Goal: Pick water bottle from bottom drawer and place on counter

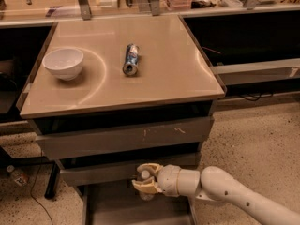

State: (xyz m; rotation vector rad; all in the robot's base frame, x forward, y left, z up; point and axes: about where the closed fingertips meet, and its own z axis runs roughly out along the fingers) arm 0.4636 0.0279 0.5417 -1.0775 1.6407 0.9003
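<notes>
Over the open bottom drawer (117, 208), the claw (140, 178) is closed round the water bottle (146, 174).

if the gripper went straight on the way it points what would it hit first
The gripper, low over the bottom drawer, points left; likely that drawer's left side first, though depth is unclear.

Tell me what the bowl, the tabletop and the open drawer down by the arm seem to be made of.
Bowl: glossy white, likely ceramic or plastic. Counter: tan, perhaps laminate, shiny enough to reflect light. Bottom drawer: dull grey, looks like painted metal. The pincer hangs just above that drawer's floor.
</notes>
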